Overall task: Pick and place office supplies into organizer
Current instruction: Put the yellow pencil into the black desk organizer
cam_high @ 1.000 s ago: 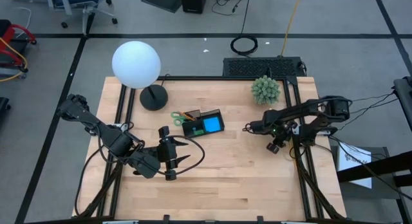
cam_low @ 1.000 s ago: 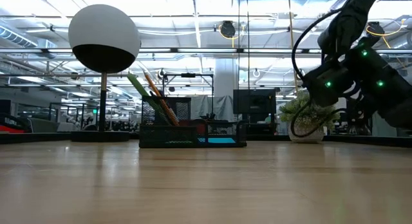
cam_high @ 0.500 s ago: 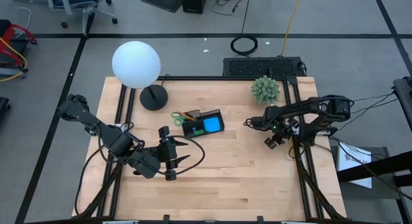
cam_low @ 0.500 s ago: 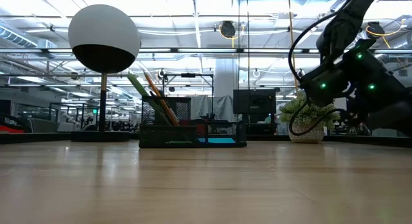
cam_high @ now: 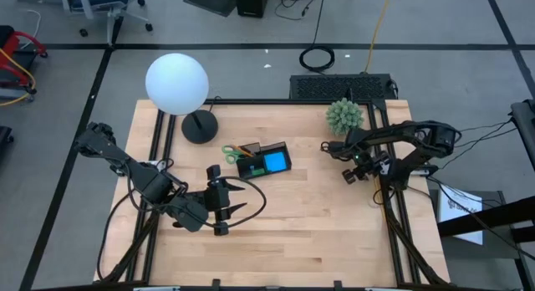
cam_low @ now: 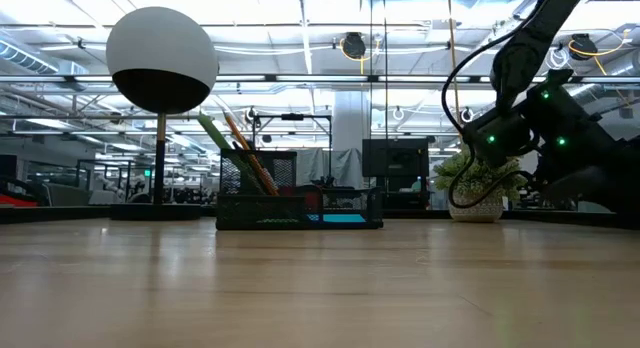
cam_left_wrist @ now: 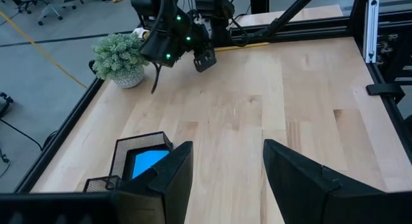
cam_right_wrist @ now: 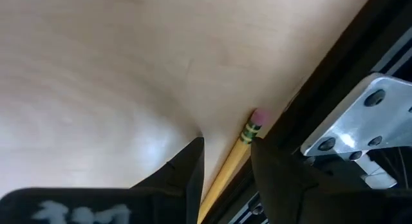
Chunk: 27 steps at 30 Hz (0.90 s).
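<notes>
Wooden surface (cam_high: 318, 216) below, my right hand (cam_right_wrist: 225, 161) has a loose yellow pencil (cam_right_wrist: 239, 152) between its part-open fingers, so I'd grip it and carry it level toward the black tray (cam_high: 261, 161) well ahead, while the left hand (cam_left_wrist: 225, 169) waits released.

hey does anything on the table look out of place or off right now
One thing: a yellow pencil lies loose against the table's dark edge rail, away from the organizer. It shows between the right gripper's fingers. Otherwise nothing looks spilled or damaged.
</notes>
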### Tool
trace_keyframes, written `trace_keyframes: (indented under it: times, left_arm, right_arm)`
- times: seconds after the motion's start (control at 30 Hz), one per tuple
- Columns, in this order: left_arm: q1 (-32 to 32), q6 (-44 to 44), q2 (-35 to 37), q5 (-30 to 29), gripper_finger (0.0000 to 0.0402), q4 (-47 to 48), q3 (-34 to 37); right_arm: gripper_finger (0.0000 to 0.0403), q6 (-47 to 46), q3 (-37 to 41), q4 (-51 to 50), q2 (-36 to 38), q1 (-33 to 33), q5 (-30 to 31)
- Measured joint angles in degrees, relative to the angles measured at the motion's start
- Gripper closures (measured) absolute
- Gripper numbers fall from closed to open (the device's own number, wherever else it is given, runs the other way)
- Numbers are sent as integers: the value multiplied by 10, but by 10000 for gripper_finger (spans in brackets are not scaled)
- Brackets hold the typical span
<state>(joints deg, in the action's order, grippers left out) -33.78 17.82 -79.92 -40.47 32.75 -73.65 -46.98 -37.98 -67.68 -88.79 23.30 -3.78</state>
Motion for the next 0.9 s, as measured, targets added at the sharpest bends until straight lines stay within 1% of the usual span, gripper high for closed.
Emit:
trace_keyframes:
  times: [0.33,0.43,0.57,0.7,0.9]
  left_arm:
    - [0,0,0,0,206,0,0]
    - [0,0,0,0,206,0,0]
    - [-1,0,0,1,206,0,0]
    - [-1,-1,0,1,206,0,0]
    - [-1,-7,0,1,206,0,0]
  right_arm:
    - [284,-16,1,1,-5,53,9]
    - [284,-12,1,-2,-22,71,5]
    - [284,-4,2,-9,-67,88,-10]
    - [284,23,2,4,-101,85,-20]
    - [285,75,2,28,-105,70,-37]
